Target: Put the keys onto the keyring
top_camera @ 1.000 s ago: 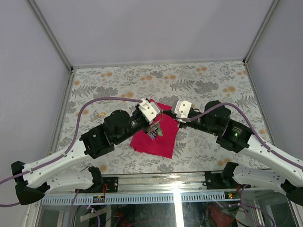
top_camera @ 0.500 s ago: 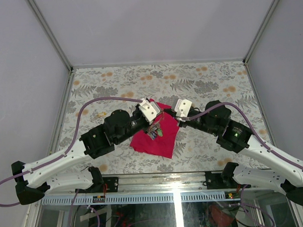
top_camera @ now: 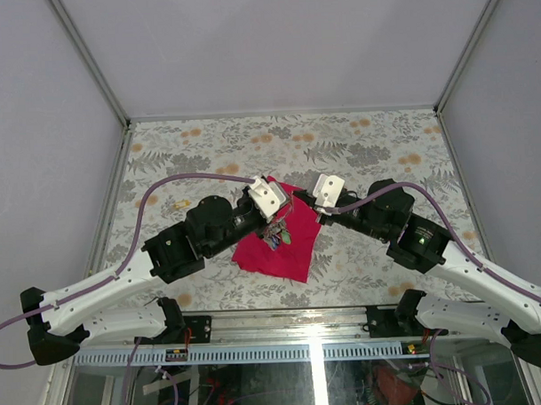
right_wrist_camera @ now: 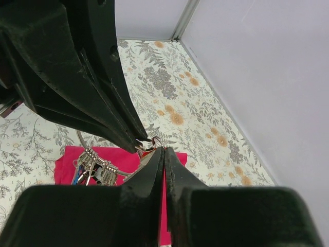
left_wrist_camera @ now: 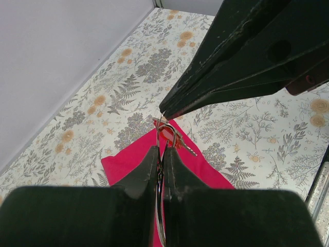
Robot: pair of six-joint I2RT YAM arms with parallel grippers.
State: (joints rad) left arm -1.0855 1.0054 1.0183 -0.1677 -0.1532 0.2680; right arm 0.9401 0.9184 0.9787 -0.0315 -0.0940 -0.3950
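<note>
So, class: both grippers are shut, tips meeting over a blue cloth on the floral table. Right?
No. The cloth is magenta, not blue, as the top external view shows. The left gripper and right gripper are shut, tips meeting over it on the floral table.

Top view: keyring [top_camera: 276, 233] is a tiny dark jumble, its pieces not countable; both sets of fingertips are lost under the white wrist housings [top_camera: 267, 196]. Left wrist view: left gripper [left_wrist_camera: 160, 154] hides the ring's lower loop and much of the magenta cloth [left_wrist_camera: 128, 162]. Right wrist view: right gripper [right_wrist_camera: 163, 153] covers part of the bunch; whatever sits at its tips is too small to tell.
</note>
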